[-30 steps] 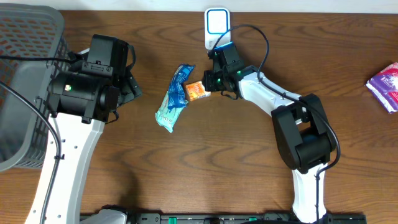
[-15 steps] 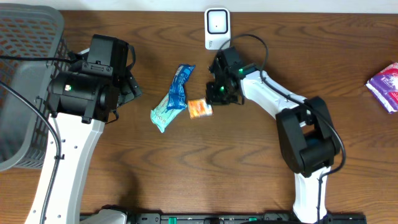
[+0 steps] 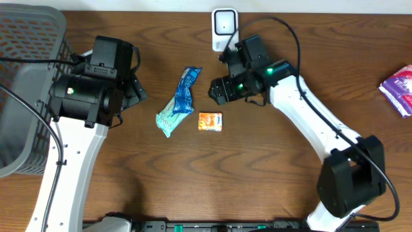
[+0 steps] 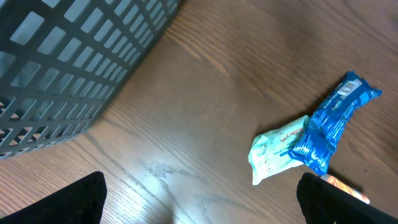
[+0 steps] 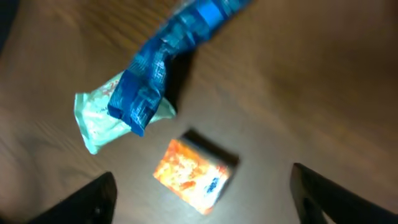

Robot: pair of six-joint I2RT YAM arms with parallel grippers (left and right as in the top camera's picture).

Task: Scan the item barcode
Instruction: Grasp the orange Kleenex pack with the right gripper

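A small orange packet [image 3: 210, 122] lies flat on the wooden table, free of both grippers. My right gripper [image 3: 217, 91] hangs open just above and behind it; in the right wrist view the orange packet [image 5: 194, 174] shows between the spread fingers of the right gripper [image 5: 208, 200], untouched. The white barcode scanner [image 3: 224, 27] stands at the table's back edge, behind the right arm. My left gripper [image 3: 133, 90] is open over bare wood, and in its wrist view the left gripper [image 4: 202, 205] holds nothing.
A blue wrapper [image 3: 186, 91] lies across a mint-green packet [image 3: 167, 120] left of the orange packet. A grey mesh basket [image 3: 26, 84] fills the far left. A purple packet [image 3: 399, 87] sits at the right edge.
My right gripper moved the orange packet a short way from beside the blue wrapper, opened and let it go. The packet now rests on the table and the gripper has pulled back to the upper right.
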